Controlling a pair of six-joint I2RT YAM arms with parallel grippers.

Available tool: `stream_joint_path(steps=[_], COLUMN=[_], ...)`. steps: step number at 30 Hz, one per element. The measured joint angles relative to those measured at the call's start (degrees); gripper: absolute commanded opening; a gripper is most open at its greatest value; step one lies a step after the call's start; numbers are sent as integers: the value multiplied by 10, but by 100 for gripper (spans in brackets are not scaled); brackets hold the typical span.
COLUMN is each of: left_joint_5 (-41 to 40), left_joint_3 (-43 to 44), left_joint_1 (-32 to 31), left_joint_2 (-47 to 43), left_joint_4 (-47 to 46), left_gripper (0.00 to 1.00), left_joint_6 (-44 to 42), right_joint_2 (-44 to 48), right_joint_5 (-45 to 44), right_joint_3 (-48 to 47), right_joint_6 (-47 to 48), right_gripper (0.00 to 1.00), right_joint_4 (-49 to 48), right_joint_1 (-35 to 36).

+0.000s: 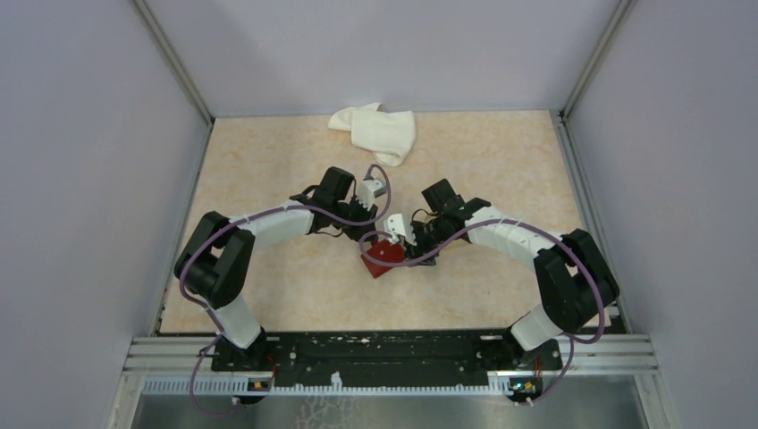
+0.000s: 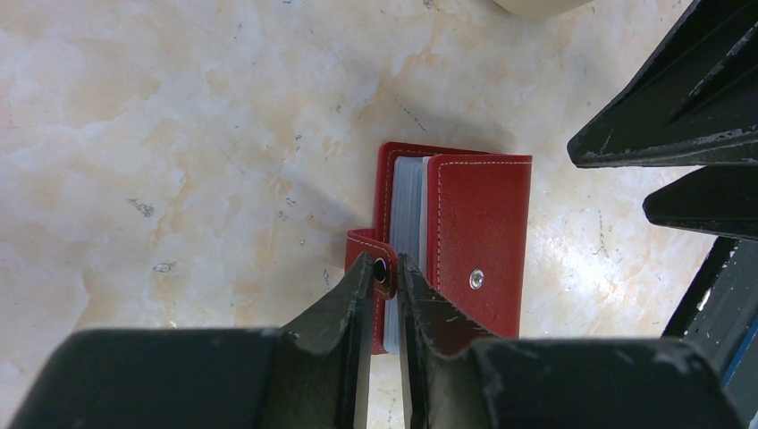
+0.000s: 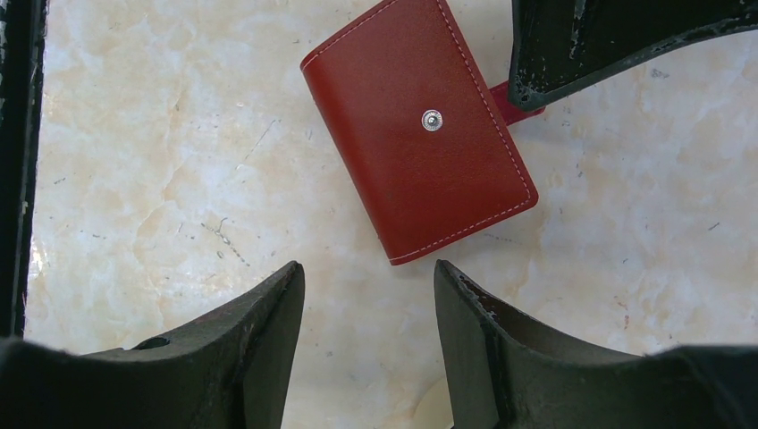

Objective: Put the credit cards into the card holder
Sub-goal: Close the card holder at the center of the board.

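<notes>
One dark red card holder lies flat on the pale marbled table, near its middle, between the tips of the two arms. It is leather-like, edged with white stitching, with a silver snap stud on its cover. Only the left wrist view shows the holder slightly ajar, with clear plastic sleeves inside. It also shows the left gripper pinched narrowly on the snap tab. The right wrist view shows the whole cover and the right gripper hovering just beside it, fingers spread, gripping nothing. Only the overhead view shows a white cloth at the far edge.
</notes>
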State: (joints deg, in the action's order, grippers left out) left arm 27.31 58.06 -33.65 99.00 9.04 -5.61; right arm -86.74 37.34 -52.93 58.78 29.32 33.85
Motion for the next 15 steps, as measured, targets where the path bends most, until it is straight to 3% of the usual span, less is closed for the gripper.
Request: stream_joint_path(steps=[15], left_joint_5=[2], left_joint_3=[0], left_joint_1=[1], left_joint_2=[-8], left_joint_4=[5], left_gripper=[18], left_joint_6=[1], right_joint_2=[0], right_joint_5=[-2], right_joint_3=[0], right_joint_6=[0], right_gripper=[55], right_joint_4=[0], right_joint_1=[0])
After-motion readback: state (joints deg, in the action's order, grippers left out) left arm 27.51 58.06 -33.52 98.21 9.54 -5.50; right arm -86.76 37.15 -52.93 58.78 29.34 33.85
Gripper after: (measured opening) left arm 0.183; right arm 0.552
